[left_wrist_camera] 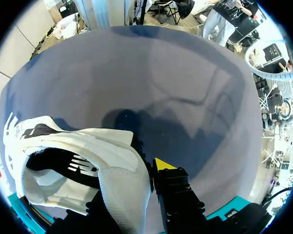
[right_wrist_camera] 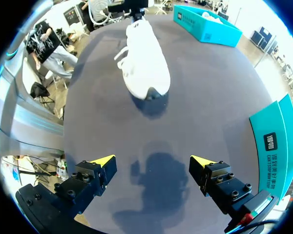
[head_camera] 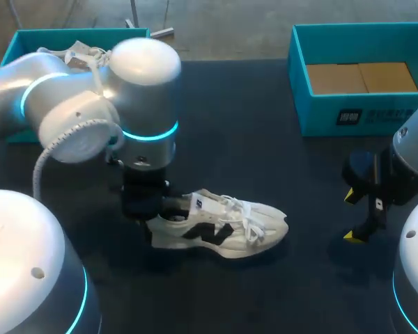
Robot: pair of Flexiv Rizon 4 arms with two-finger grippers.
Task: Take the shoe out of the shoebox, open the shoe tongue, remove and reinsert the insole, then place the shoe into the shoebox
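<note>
Heel fabric of the white shoe [left_wrist_camera: 88, 151] fills the gap in the left gripper [head_camera: 145, 209]. Its jaws are clamped on the back rim of the shoe from two sides, though only one yellow tip [left_wrist_camera: 161, 165] shows just outside the heel and the other finger is hidden by the shoe. From that grip the shoe [head_camera: 223, 229] stretches away sole down just above the dark table [head_camera: 251, 139], with its laces loose on top and its toe pointing towards the right gripper [right_wrist_camera: 152, 161]. That gripper hangs above bare tabletop with its jaws spread wide and nothing between them, well apart from the toe ahead of it. Just beside its outer finger stands a teal shoebox [head_camera: 348, 115] with a brown cardboard floor [head_camera: 362, 76]. A second teal shoebox [head_camera: 21, 42] sits behind the left arm, far beyond the shoe's heel from the right gripper.
</note>
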